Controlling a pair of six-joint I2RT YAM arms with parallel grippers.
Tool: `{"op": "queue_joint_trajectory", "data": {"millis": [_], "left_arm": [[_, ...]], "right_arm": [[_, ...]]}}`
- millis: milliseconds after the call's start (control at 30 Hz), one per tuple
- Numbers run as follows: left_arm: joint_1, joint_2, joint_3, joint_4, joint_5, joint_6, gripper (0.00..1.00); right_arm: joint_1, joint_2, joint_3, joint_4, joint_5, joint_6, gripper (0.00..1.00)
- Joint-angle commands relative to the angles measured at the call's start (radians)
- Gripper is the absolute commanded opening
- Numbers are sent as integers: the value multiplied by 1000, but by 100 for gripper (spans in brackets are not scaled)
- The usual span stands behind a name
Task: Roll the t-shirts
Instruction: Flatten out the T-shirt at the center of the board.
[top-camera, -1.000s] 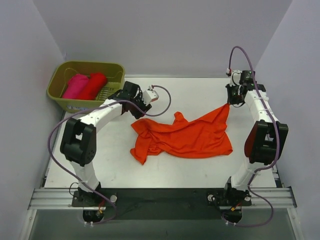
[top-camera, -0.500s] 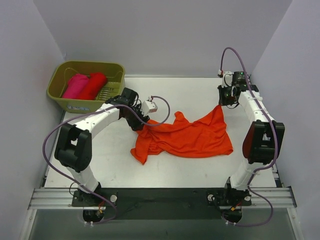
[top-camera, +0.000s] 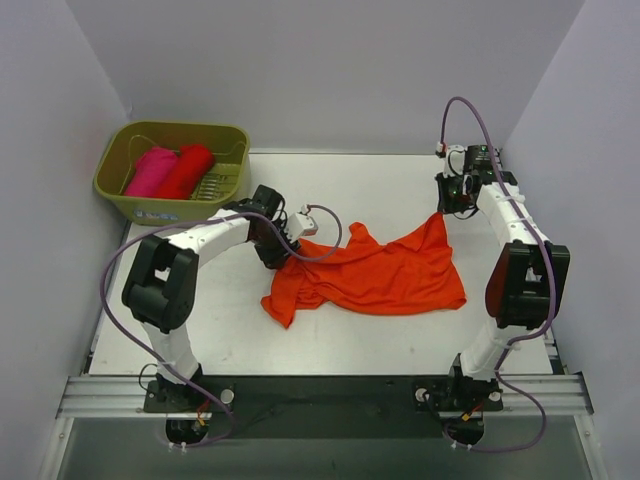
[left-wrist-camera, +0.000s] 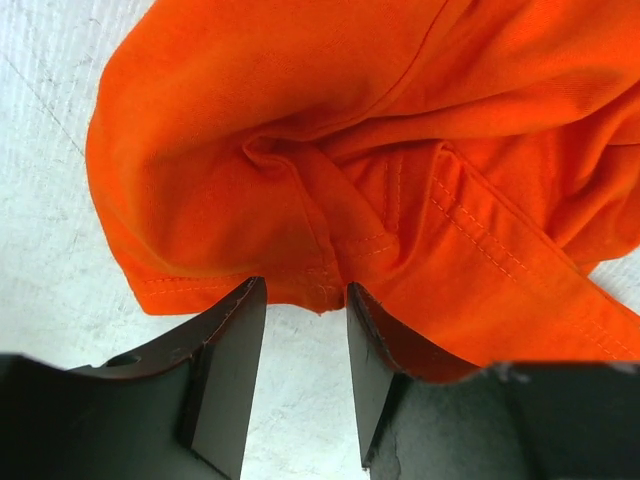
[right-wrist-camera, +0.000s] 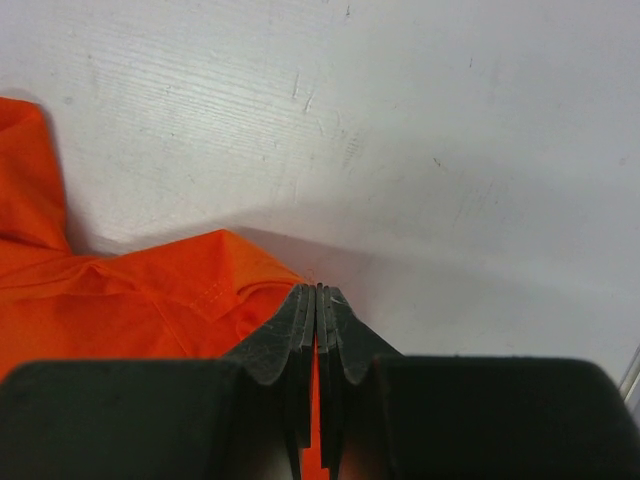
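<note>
Orange-red t-shirt (top-camera: 380, 275) lay crumpled on the surface (top-camera: 380, 180). The right gripper (top-camera: 447, 208) clenched its one o'clock corner, likely to tension the cloth, while the left gripper (top-camera: 283, 252) stood released at the ten o'clock hem, poised to take it.

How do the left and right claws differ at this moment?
The left claw has its jaws apart; the right claw is shut. The left claw has the hem of the orange-red t-shirt at its gap, not clamped; the right claw pinches the shirt's far right corner. Both work on that same shirt, at opposite ends.
</note>
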Motion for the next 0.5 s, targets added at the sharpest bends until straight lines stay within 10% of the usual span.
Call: {"op": "queue_joint_trajectory", "data": {"millis": [0,467], "left_arm": [[-6,14,15,34,-26,14,47],[-5,25,24,5,-6,32,0]], "right_arm": [[-8,-62,-11,0,1,-2,0],[-11,-45,-8,7,0,1,0]]}}
